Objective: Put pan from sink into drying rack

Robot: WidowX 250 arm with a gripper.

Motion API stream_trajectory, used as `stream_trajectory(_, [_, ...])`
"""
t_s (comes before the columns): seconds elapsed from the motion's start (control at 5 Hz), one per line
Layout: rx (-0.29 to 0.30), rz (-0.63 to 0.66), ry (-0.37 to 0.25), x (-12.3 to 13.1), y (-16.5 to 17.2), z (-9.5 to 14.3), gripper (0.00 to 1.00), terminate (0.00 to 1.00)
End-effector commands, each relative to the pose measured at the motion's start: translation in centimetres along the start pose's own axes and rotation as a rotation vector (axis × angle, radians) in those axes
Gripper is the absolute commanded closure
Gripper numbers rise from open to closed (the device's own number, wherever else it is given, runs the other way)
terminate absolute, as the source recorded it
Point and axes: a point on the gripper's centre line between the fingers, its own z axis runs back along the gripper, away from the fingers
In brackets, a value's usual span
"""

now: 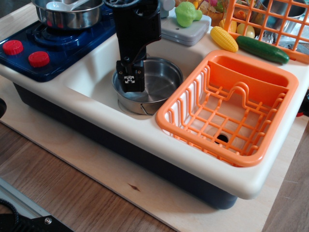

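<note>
The shiny steel pan (157, 84) sits upright in the cream-white sink (91, 72), against the basin's right side. My black gripper (130, 81) hangs straight down over the pan's left rim, its tip at rim height. One finger faces the camera and hides the other, so I cannot tell whether the jaws are open or shut. The orange drying rack (231, 106) stands just right of the pan with nothing in it. A wire loop handle shows at the pan's front edge.
A deeper steel pot (67, 14) stands on the blue stove (48, 43) at the back left. Behind the sink lie a grey block (186, 30), a green vegetable (187, 14), a corn cob (223, 38), a cucumber (262, 49) and an orange lattice basket (270, 19).
</note>
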Motion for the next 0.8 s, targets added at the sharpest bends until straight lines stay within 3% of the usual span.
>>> stream_trajectory(0.0, [0.036,-0.053,-0.067,-0.4,-0.1,-0.3,0.00,0.00])
stream_trajectory(0.6, [0.014,-0.071,-0.127,-1.9,0.3,-3.7,0.00,0.00])
